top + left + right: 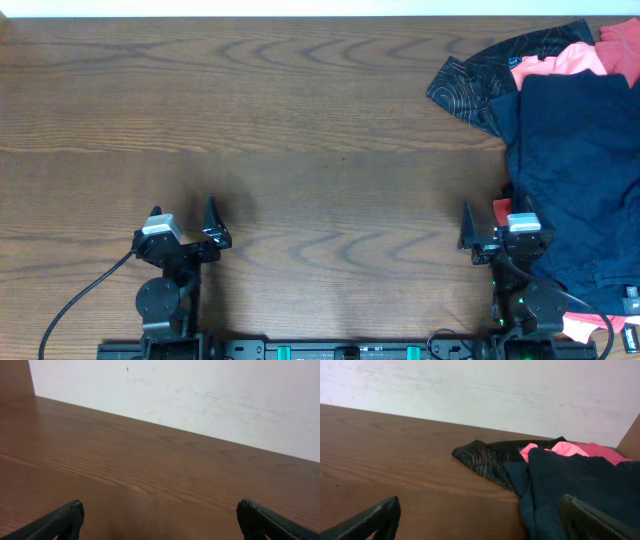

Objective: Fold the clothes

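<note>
Dark brown wood grain runs across the table [300,110], and the clothes lie heaped at its far right corner. From overhead we see a navy garment [575,170] on top, spreading from the heap down along the right edge of the table. It passes beside the right arm's base. A pink garment [560,62] shows above it, and a black patterned garment [480,75] juts out towards the table's middle. Only this view shows more pink peeking out from under the navy cloth at the lower right edge.

The right wrist view gives us the same heap from low down: the patterned piece lies flat on the wood, with the navy cloth over its near edge and the pink behind, before a pale wall [480,390]. The right end effector [480,510] is released, its fingers spread wide and holding nothing, and the navy cloth lies just ahead of its right-hand finger.

The left wrist view takes in only wood and that wall. The left end effector [159,510] is also released, with its fingers wide apart above the table, well apart from the clothes. Overhead, a black cable [80,300] trails from the left arm towards the near edge
</note>
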{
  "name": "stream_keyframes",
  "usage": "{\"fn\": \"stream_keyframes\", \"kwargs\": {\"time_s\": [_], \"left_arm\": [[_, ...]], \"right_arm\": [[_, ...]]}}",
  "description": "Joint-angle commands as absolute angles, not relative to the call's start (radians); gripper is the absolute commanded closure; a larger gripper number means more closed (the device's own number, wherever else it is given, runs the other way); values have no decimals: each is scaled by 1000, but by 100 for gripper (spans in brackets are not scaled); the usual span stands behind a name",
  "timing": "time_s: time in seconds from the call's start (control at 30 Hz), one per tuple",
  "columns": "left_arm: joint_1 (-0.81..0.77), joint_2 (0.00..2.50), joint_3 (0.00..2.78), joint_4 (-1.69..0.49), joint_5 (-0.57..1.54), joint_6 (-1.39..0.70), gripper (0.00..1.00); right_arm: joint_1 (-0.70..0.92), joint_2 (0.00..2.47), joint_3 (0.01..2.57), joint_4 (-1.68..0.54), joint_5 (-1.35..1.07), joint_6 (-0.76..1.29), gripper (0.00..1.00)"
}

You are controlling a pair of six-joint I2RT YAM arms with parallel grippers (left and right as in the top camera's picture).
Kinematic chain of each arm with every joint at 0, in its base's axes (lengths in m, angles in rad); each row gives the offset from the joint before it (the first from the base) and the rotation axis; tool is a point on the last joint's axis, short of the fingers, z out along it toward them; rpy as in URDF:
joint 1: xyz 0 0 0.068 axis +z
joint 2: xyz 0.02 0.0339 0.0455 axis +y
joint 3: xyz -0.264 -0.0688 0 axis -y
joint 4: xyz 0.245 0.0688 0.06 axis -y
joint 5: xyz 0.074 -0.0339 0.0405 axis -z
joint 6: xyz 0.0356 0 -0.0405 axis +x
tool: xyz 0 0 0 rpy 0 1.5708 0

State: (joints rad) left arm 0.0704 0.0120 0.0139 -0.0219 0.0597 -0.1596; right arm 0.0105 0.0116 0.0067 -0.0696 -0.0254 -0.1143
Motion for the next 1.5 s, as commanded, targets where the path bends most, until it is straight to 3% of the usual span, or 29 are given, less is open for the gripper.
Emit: {"fn": "stream_keyframes", "kwargs": {"time_s": [0.0,1.03,1.47], "left_arm": [[73,5,5,-67,56,-150,2],[73,5,5,-66,59,-151,2],[73,86,94,-68,95,-200,2]], "right_arm": [[20,8,6,-74,-19,-117,1],[20,8,6,-72,-26,-115,1],[20,52,48,-72,24,-25,1]]}}
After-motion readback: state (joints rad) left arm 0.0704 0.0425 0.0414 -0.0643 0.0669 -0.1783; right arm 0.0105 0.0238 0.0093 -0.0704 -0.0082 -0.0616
